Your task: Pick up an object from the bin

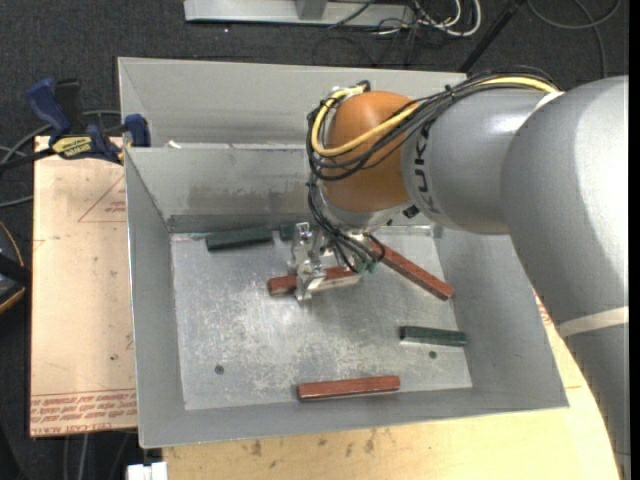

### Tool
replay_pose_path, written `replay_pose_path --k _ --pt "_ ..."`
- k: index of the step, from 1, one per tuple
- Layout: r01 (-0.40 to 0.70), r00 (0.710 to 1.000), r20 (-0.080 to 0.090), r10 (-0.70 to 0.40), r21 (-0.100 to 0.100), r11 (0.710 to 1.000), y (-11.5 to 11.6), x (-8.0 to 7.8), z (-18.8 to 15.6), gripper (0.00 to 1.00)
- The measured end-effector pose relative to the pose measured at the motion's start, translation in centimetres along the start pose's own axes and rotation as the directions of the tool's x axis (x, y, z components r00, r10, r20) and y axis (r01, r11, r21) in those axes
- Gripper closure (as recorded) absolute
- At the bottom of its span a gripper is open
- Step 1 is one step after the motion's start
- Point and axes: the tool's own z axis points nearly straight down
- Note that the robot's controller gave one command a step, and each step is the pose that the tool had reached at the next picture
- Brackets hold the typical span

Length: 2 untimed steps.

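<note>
In the camera view, the arm comes in from the right and bends down into the grey metal bin. Its wrist carries a rounded orange cover, with yellow and black cables looped around it.

Below the cover, the gripper is low over the bin floor, a little behind the middle and slightly left of centre. It is directly on top of a red-brown bar. The left end of the bar sticks out from under the metal parts of the gripper, and the right part shows on the other side. The view does not show whether the gripper is clenched on this bar, merely resting over it, or released.

The other things in the bin lie singly on the floor, apart from one another.
- A dark green bar lies along the foot of the back wall, to the left of the gripper and near it.
- A longer red-brown strip slants down to the right. Its upper end is close under the wrist and its lower end points toward the right wall.
- A second, shorter dark green bar lies below that strip, close to the right wall.
- Another red-brown strip lies near the front wall, roughly parallel to it and well apart from the gripper.
</note>
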Motion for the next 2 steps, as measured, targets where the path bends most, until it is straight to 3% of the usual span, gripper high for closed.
replay_pose_path --k 1,2 --pt "0.0 1.0 0.0 0.0 0.0 1.0 0.0 0.0 0.0 1.0" --pt "0.037 0.999 0.001 -0.037 0.002 0.999 0.0 -0.6 -16.6 1.0"
